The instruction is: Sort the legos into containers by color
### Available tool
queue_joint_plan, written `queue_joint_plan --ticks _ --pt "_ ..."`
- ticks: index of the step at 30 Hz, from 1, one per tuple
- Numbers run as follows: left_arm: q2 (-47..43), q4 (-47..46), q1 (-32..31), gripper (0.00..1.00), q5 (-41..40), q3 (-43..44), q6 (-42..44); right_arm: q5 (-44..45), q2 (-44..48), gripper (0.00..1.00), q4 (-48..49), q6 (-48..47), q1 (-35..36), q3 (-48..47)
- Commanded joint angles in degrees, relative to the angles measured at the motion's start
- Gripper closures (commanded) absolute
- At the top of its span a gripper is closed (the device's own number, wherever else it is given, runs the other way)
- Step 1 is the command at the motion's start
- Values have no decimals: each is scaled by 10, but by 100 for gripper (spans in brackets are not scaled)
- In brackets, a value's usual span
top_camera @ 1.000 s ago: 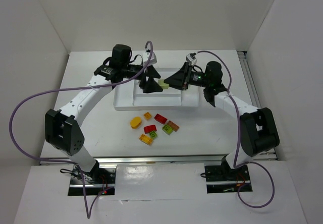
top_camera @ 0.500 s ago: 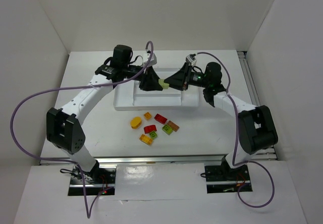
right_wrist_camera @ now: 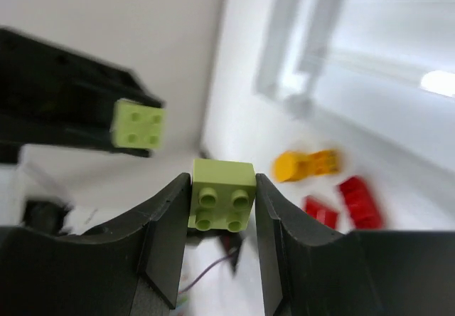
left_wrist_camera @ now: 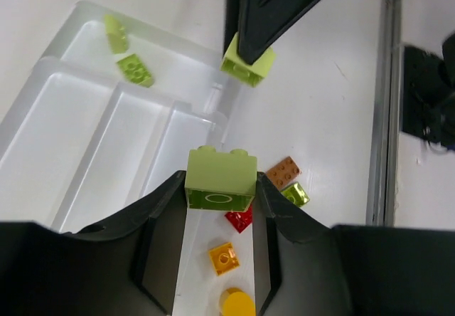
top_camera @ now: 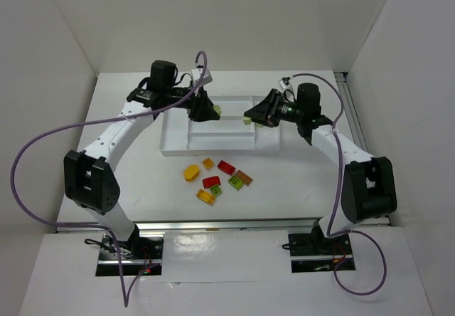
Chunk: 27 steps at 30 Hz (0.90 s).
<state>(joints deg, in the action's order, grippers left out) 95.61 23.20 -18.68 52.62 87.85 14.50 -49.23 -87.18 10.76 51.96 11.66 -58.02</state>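
My left gripper (left_wrist_camera: 221,188) is shut on a pale green brick (left_wrist_camera: 221,181) above the white tray (top_camera: 213,149); in the top view it hangs over the tray's left half (top_camera: 205,114). My right gripper (top_camera: 249,117) is shut on a second pale green brick (right_wrist_camera: 222,193), over the tray's right half. In the left wrist view, two green bricks (left_wrist_camera: 135,70) lie in one end compartment. The other legos lie loose in front of the tray: a yellow oval (top_camera: 191,172), orange (top_camera: 207,163), two red (top_camera: 226,166), brown (top_camera: 244,178), green (top_camera: 234,183) and yellow (top_camera: 206,196).
White walls close the table in at the back and on both sides. A metal rail (top_camera: 346,109) runs along the table's right edge. Purple cables loop from both arms, the left one (top_camera: 28,152) swinging wide to the left.
The grippers met over the middle of the tray, and the left one shut there. They have drawn apart, left going left and right going right, each holding a pale green brick.
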Motion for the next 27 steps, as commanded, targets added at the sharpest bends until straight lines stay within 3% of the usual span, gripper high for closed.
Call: queue_joint_plan --ticks 1,3,4,6,7,11,16,22,24,27 --pt "18 -42 10 100 -49 20 -78 176 32 87 -220 -157 -8 -70" --pt "33 -42 10 100 -111 34 -120 261 32 87 -262 -182 4 -85" --pt "44 -42 10 100 -137 61 -147 359 25 87 -298 -188 10 -93" --pt "82 -10 10 100 -198 88 -214 473 18 87 -318 -202 31 -100" --pt "95 23 10 100 -233 120 -248 500 4 85 -330 -220 39 -114" --pt "134 33 10 100 -220 126 -315 546 -49 82 -352 -231 46 -142" --pt "145 17 -24 100 -239 113 -335 587 -91 75 -340 -237 57 -155" --pt "170 22 -57 100 -233 126 -352 573 -135 5 -363 -254 63 -188" --pt "182 27 -67 100 -233 146 -357 584 -105 3 -357 -254 63 -188" --pt "215 70 -101 100 -245 209 -322 668 -24 3 -357 -215 63 -145"
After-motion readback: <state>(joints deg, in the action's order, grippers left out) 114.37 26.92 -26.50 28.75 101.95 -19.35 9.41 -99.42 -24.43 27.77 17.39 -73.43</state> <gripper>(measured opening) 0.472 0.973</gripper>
